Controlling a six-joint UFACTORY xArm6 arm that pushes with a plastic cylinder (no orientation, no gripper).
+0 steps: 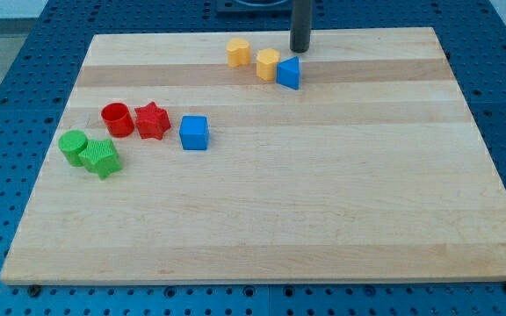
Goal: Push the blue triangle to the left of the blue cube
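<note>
The wooden table (262, 219) is seen resting on a blue perforated base (7, 96). The rod's lower end, my tip (299, 50), is found at the far side of the table, just beyond and slightly right of the blue triangle (289, 72); whether it touches the triangle cannot be told. No end effector with jaws is carried by the arm, so no spread or pinching state is shown.

The blue triangle is placed at the far centre, touching a yellow block (268, 64) on its left. A second yellow block (238, 52) is set just left of that and a little farther back.

The blue cube (194, 132) is located well apart from the triangle, nearer and to the left. Just left of it a red star (152, 120) and a red cylinder (117, 119) are lined up. Farther left and nearer, a green cylinder (74, 147) and a green star-shaped block (101, 158) are seen touching.
</note>
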